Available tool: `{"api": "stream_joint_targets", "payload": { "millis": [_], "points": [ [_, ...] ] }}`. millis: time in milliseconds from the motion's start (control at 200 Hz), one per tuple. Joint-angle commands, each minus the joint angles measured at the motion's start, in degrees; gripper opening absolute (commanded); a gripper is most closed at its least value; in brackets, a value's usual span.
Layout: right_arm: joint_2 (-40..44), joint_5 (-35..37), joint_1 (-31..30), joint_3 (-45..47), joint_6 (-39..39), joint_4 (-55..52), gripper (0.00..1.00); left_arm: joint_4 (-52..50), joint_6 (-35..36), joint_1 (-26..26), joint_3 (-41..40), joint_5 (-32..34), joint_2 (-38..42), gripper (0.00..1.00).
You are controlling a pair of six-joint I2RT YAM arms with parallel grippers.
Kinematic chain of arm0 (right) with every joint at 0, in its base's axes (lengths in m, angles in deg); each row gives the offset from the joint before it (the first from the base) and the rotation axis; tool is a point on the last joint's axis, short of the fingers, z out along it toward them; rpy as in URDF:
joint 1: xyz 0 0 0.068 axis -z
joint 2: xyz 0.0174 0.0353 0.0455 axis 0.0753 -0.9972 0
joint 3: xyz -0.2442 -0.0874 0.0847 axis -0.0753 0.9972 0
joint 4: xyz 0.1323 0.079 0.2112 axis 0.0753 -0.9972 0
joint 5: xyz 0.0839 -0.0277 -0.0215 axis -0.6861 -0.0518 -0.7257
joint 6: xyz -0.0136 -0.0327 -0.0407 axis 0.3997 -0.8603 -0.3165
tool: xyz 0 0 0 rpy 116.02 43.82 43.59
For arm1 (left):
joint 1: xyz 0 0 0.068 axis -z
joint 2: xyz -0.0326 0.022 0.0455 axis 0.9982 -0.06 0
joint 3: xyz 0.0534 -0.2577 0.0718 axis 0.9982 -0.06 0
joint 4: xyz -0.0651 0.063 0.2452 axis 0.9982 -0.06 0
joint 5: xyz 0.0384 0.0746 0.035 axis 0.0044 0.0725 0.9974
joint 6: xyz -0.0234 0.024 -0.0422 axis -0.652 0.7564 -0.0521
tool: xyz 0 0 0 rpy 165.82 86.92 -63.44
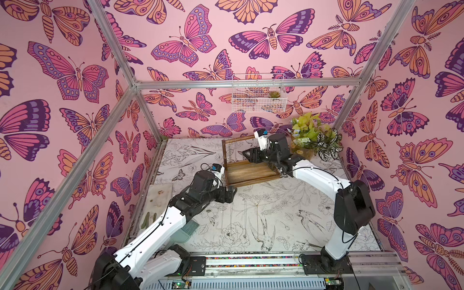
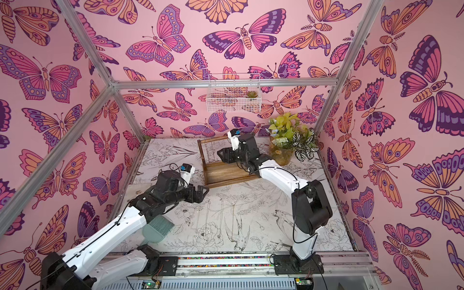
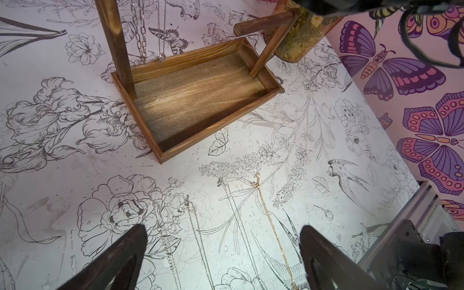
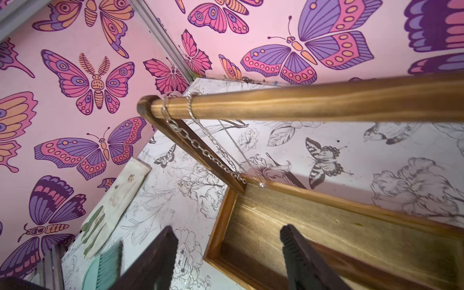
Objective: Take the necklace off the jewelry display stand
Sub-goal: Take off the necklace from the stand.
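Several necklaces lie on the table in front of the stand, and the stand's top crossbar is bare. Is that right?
Not quite. The necklaces do lie on the table in front of the jewelry display stand, but its crossbar is not bare: silver chains hang over it near one end, as the right wrist view shows.

We see a white table with flowers and birds drawn on it. A brown wooden stand sits at the back, with a plant pot just beside it. Nearer the front lie a gold chain and some silver chains. A green brush and a white board lie on the left side.
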State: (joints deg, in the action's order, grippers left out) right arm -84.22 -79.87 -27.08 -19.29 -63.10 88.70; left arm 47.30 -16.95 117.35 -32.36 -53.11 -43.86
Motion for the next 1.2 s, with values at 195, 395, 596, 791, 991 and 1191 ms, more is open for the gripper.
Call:
{"api": "stream_joint_targets", "payload": {
  "millis": [195,395,596,791,991,1191],
  "points": [
    [-4.39,1.88,-1.40,-3.09,-1.15,6.67,0.62,-0.68,-0.22,-1.52,-2.04,-3.84,1.32,0.97],
    [-6.57,2.06,-1.81,-4.47,-0.54,9.48,0.58,-0.69,-0.78,-1.56,-3.07,-3.31,2.67,0.97],
    [-8.26,1.94,-2.27,-5.99,-0.13,10.84,0.56,-1.17,-0.99,-1.52,-3.66,-3.22,3.12,0.97],
    [-9.64,3.24,-2.72,-6.87,0.15,12.08,0.52,-1.33,-1.21,-1.58,-4.03,-3.16,3.47,0.97],
    [-11.16,4.84,-3.40,-7.71,0.88,13.41,0.47,-1.97,-1.04,-1.58,-4.47,-2.79,4.09,0.97],
    [-12.10,7.24,-4.15,-8.26,0.14,14.21,0.43,-2.23,-0.95,-1.61,-4.71,-2.69,4.44,0.97]
  ]
}}
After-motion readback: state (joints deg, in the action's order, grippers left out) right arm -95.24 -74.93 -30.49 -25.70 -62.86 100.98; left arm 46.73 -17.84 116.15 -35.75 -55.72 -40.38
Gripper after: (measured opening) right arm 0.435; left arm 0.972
